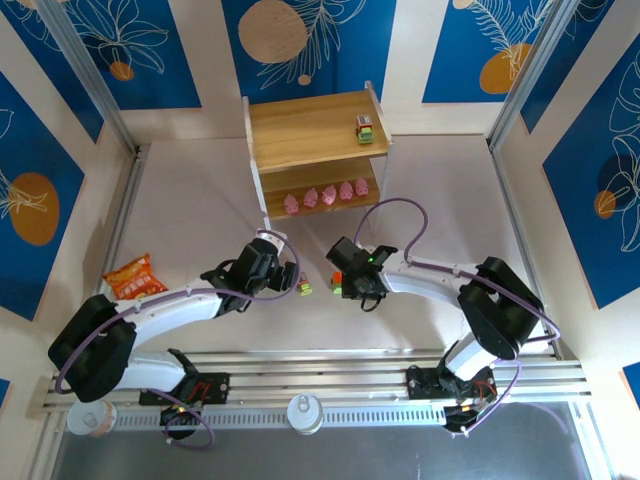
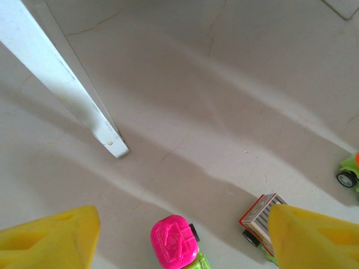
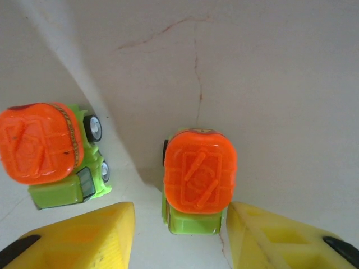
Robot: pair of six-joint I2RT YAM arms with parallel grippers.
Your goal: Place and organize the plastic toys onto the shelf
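The shelf [image 1: 300, 130] stands at the back, its white leg [image 2: 61, 84] in the left wrist view. A small car [image 1: 365, 130] sits on its top board and several pink figurines [image 1: 325, 195] line the lower board. My left gripper [image 1: 290, 275] [image 2: 184, 212] is open over a magenta-topped car [image 2: 175, 242], touching nothing. A grey striped-top car [image 2: 261, 217] lies by its right finger [image 2: 314, 238]. My right gripper [image 1: 342, 280] [image 3: 180, 206] is open astride an orange-topped car [image 3: 199, 179], with the right finger close to it and the left finger [image 3: 84, 238] apart. A second orange-topped car [image 3: 47, 151] sits to the left.
An orange snack bag [image 1: 135, 277] lies on the table at the left. Another green car [image 2: 350, 171] shows at the right edge of the left wrist view. Both grippers work close together in front of the shelf, with the metal rail [image 1: 320, 375] on the near side of them.
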